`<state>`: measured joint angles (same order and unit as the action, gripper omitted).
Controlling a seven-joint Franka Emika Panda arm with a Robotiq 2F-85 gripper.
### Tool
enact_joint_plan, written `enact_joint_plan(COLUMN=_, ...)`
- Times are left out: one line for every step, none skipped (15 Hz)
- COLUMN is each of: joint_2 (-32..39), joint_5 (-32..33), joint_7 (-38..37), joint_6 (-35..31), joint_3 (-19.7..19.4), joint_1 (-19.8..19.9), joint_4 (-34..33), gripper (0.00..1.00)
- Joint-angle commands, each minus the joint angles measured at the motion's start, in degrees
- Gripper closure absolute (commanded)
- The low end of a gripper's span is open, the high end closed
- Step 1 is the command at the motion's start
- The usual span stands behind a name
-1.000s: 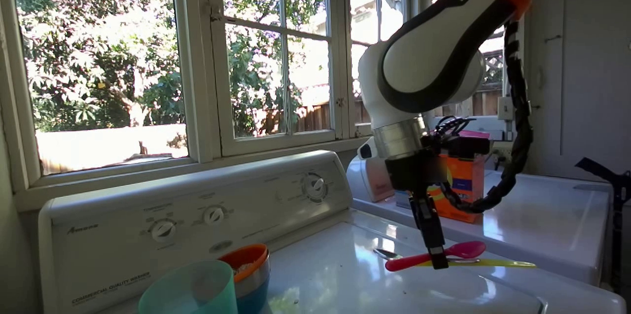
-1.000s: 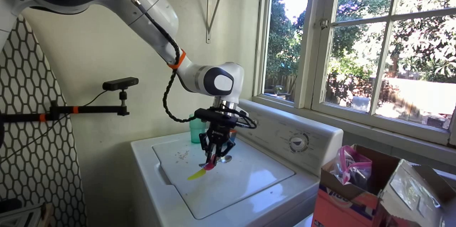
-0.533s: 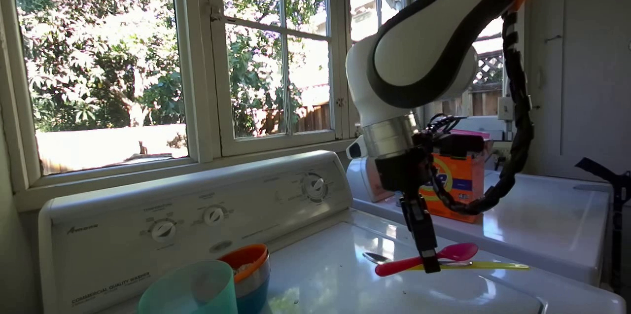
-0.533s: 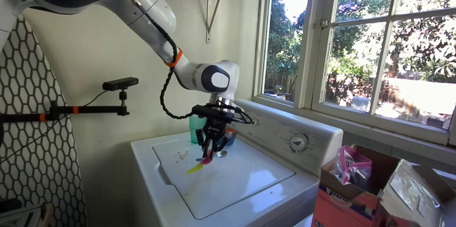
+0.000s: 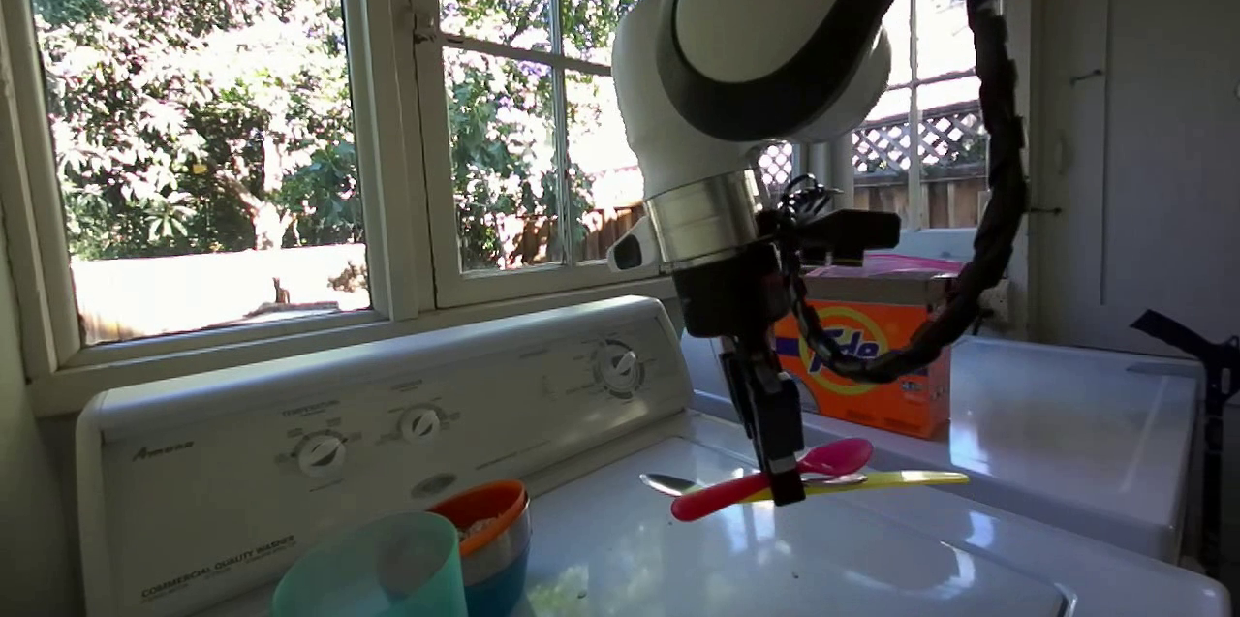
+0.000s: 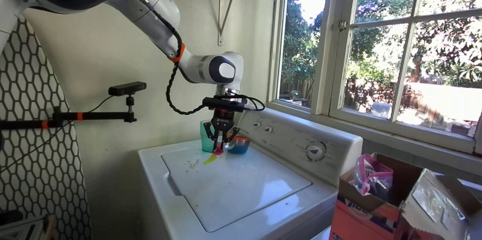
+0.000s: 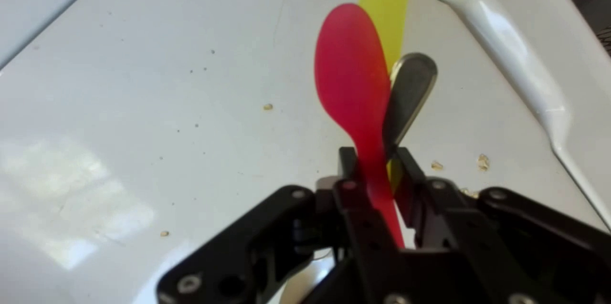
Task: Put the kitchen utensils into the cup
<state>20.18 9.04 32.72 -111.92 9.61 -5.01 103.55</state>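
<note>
My gripper (image 5: 788,486) is shut on a bundle of crossed utensils, held above the washer lid. A pink-red spoon (image 5: 841,455), a yellow-green utensil (image 5: 920,478) and a silver spoon (image 5: 668,483) stick out on both sides, lying roughly level. In the wrist view the pink-red spoon (image 7: 351,56) lies between the fingers, with the yellow-green utensil (image 7: 389,13) and the silver handle (image 7: 414,87) beside it. A translucent green cup (image 5: 426,569) stands upright, apart from my gripper; it also shows in an exterior view (image 6: 206,142), behind the gripper.
An orange-rimmed bowl (image 5: 513,539) with a blue base stands right beside the green cup and holds pale flakes. The washer's control panel (image 5: 523,385) rises behind. Crumbs (image 6: 192,164) lie on the lid (image 6: 241,191). An orange detergent box (image 5: 872,355) stands on the neighbouring surface.
My gripper has carried the utensils toward the green cup and the bowl, and has risen a little. The utensils stay in its grip; the cup and bowl have not moved.
</note>
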Motion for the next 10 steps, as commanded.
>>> enact_joint_plan(joint_2=-1.4, joint_5=3.9, joint_7=2.2, joint_6=0.9, joint_3=-0.1, joint_1=-1.0, joint_4=-1.5, gripper=0.94)
enact_joint_plan(joint_2=-1.7, joint_5=4.8, joint_7=2.8, joint_6=1.2, joint_3=-0.1, joint_1=-1.1, joint_4=-2.1, gripper=0.94)
enact_joint_plan(joint_2=-2.0, joint_5=5.4, joint_7=3.6, joint_6=1.3, joint_3=0.0, joint_1=-1.2, joint_4=-2.7, gripper=0.94)
enact_joint_plan(joint_2=-1.9, joint_5=5.3, joint_7=4.9, joint_6=1.2, joint_3=0.2, joint_1=-1.1, joint_4=-3.4, gripper=0.94)
enact_joint_plan(joint_2=-1.7, joint_5=5.3, joint_7=6.0, joint_6=1.4, joint_3=0.3, joint_1=-1.2, joint_4=-4.2, gripper=0.94)
enact_joint_plan(joint_2=-1.0, joint_5=5.1, joint_7=7.4, joint_6=1.5, joint_3=0.4, joint_1=-1.2, joint_4=-5.5, gripper=0.94)
enact_joint_plan(joint_2=-0.6, joint_5=4.8, joint_7=9.1, joint_6=1.0, joint_3=0.6, joint_1=-1.2, joint_4=-6.3, gripper=0.94)
enact_joint_plan(joint_2=-0.3, joint_5=4.4, joint_7=10.7, joint_6=0.3, joint_3=0.7, joint_1=-1.1, joint_4=-7.0, gripper=0.94)
enact_joint_plan(joint_2=-0.2, joint_5=3.6, joint_7=11.8, joint_6=0.0, joint_3=0.9, joint_1=-0.9, joint_4=-7.7, gripper=0.94)
enact_joint_plan(joint_2=-0.1, joint_5=3.2, joint_7=12.3, joint_6=0.1, joint_3=0.9, joint_1=-1.0, joint_4=-8.2, gripper=0.94)
